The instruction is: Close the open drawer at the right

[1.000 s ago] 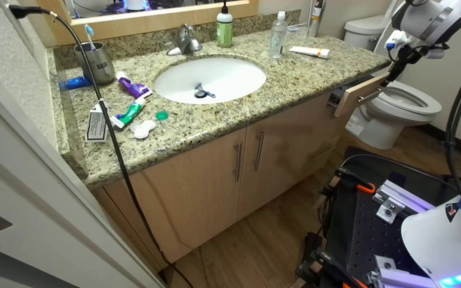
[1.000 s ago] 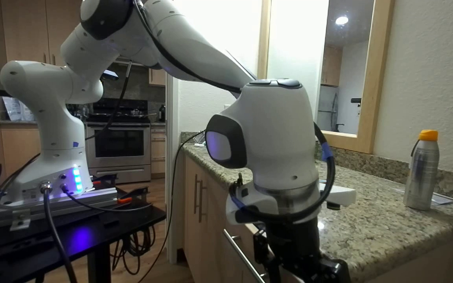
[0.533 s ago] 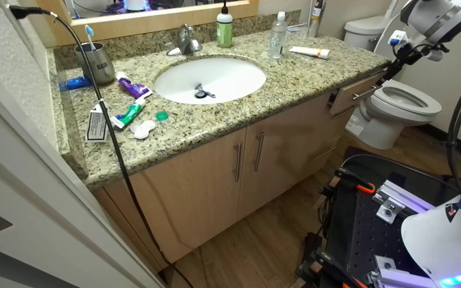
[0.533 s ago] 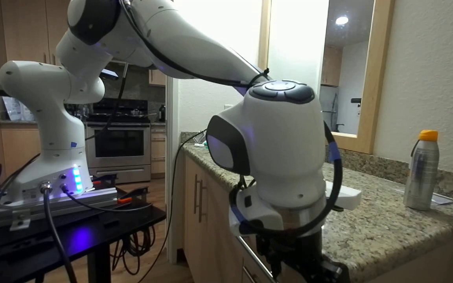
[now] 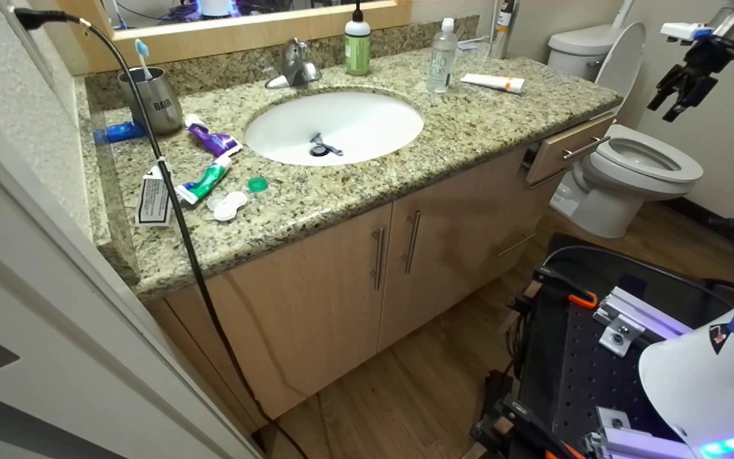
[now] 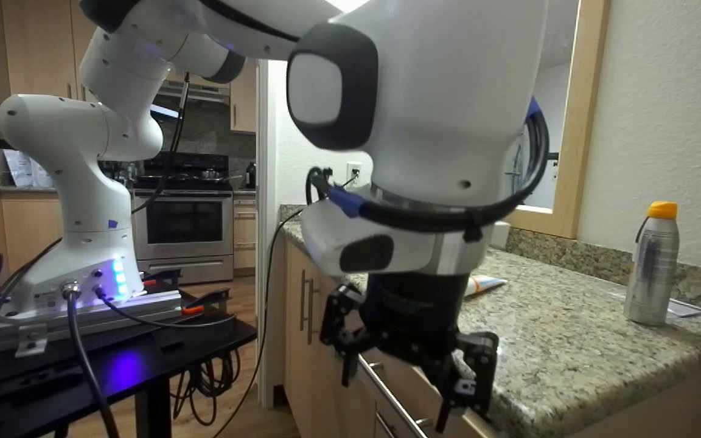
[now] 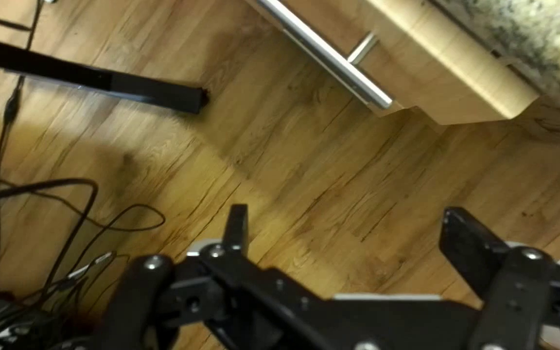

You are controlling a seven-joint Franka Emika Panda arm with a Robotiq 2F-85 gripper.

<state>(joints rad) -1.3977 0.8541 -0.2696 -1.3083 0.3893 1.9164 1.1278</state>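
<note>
The drawer [image 5: 566, 142] is seen slightly ajar beneath the worktop [image 5: 507, 118]. Most of the closing is judged done, with a final push left. The jaws are spread wide, nothing held.

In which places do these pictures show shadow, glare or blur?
In an exterior view, the cable seems to throw a thin shadow on the cabinet; in an exterior view, a violet glow spots the black table; in the wrist view, the handle of the drawer shines, and the counter looks blurred.
</note>
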